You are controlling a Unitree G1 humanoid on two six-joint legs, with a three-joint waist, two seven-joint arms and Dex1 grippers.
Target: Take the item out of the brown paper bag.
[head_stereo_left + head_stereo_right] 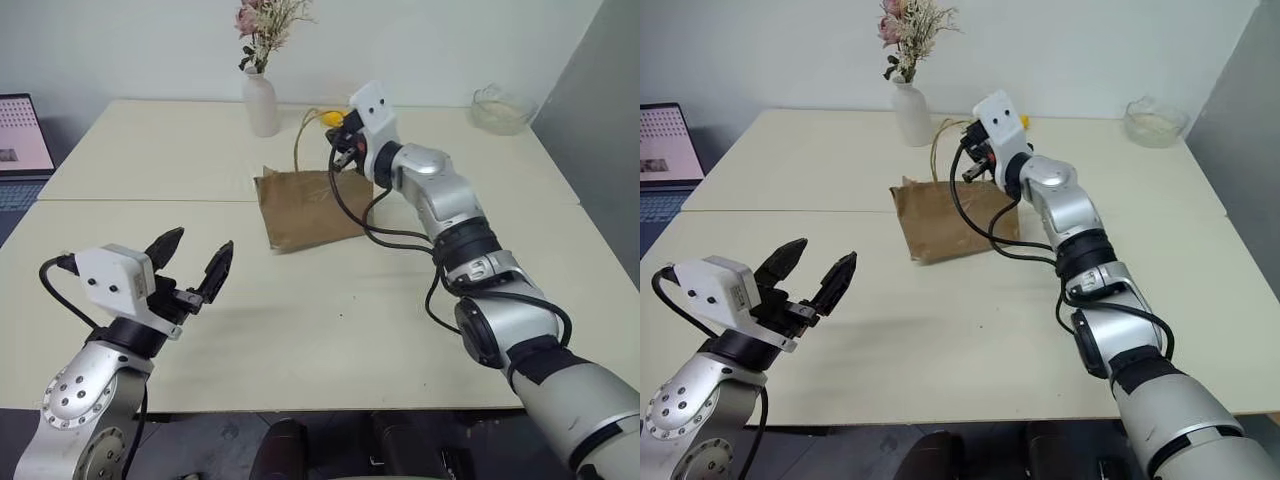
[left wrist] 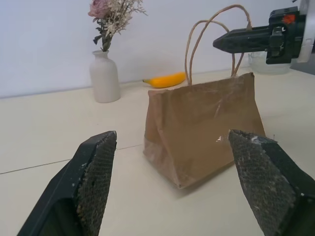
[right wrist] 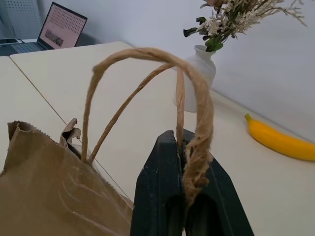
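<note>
Left claw (image 1: 195,262) gapes empty, near side of brown paper bag (image 1: 305,207); right claw (image 3: 183,147) pinches its handles (image 3: 199,123).

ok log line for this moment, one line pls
right gripper shut on cord handles | left gripper open, clear of brown paper bag | item unseen

A white vase (image 1: 262,103) (dried flowers), banana (image 2: 166,79), glass bowl (image 1: 1155,122), laptop (image 1: 662,146).

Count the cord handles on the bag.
2. Both handles rise from the bag top and are pinched in the shut right gripper.
</note>
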